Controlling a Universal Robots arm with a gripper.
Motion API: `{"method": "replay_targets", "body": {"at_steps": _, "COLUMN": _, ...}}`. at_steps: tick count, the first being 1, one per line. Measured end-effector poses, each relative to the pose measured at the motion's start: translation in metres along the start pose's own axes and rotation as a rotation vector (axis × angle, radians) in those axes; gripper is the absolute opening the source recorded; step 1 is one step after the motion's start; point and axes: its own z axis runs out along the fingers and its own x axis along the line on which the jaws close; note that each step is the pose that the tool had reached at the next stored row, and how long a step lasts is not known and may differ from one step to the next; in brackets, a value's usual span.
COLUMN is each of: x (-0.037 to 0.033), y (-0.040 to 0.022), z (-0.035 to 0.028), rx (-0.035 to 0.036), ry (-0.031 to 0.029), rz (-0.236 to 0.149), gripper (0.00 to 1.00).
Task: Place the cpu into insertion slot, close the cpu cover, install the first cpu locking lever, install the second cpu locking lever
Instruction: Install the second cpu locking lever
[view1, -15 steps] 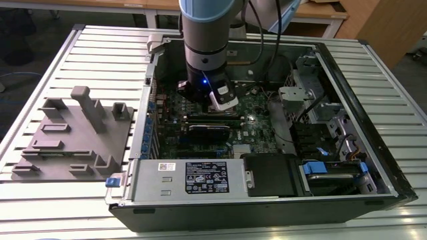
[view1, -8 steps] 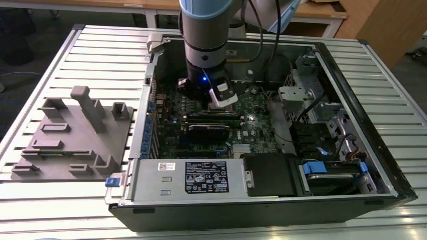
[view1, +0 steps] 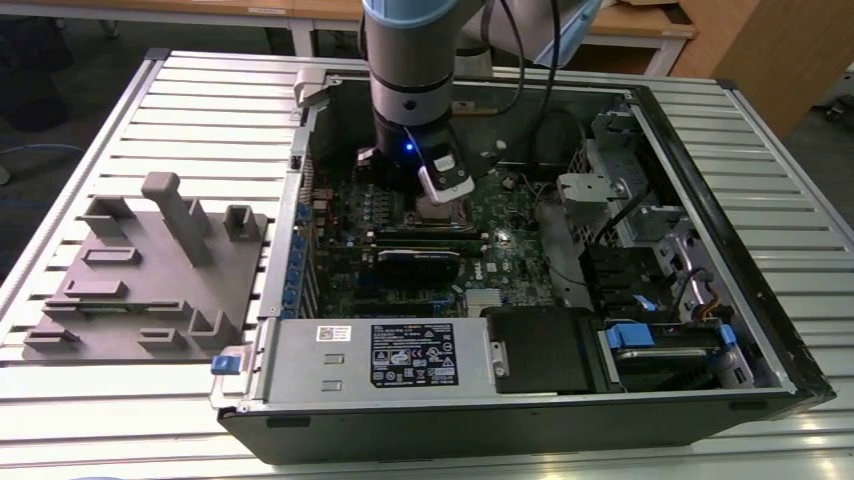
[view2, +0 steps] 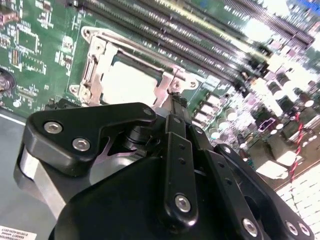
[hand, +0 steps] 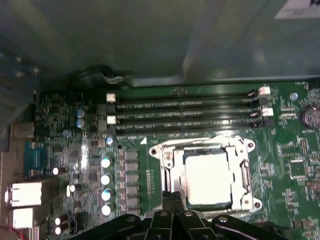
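The cpu (hand: 207, 175) (view2: 131, 82) lies flat in the insertion slot (hand: 246, 176), silvery top up. The cpu cover (hand: 205, 149) is folded down around it as a metal frame. A thin locking lever (hand: 164, 172) runs along one side of the socket. My gripper (hand: 172, 196) (view2: 175, 100) hangs low over the board at that side of the socket. Its two black fingers are pressed together, their tips right by the lever's end. In the exterior view the arm (view1: 407, 90) reaches down into the open computer case above the socket.
Long black memory slots (hand: 185, 112) run just past the socket, and a row of capacitors (hand: 106, 180) stands beside it. The case walls (view1: 296, 200) fence in the green motherboard (view1: 347, 290). A black card (view1: 416, 258) lies near the gripper. A grey fixture plate (view1: 147, 270) sits outside on the exterior view's left.
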Motion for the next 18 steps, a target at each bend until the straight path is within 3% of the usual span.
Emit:
{"method": "replay_targets", "body": {"at_steps": 7, "x": -0.0062, "y": 0.0054, "z": 0.0011, "rx": 0.0004, "ry": 0.0000, "rz": 0.000, "gripper": 0.10}}
{"method": "replay_targets", "body": {"at_steps": 12, "x": -0.0174, "y": 0.0073, "z": 0.0018, "rx": 0.0017, "ry": -0.0001, "rz": 0.000, "gripper": 0.10}}
{"method": "replay_targets", "body": {"at_steps": 16, "x": -0.0219, "y": 0.0080, "z": 0.0020, "rx": 0.0060, "ry": -0.0004, "rz": 0.000, "gripper": 0.10}}
{"method": "replay_targets", "body": {"at_steps": 18, "x": -0.0235, "y": 0.0091, "z": 0.0022, "rx": 0.0128, "ry": -0.0009, "rz": -0.001, "gripper": 0.10}}
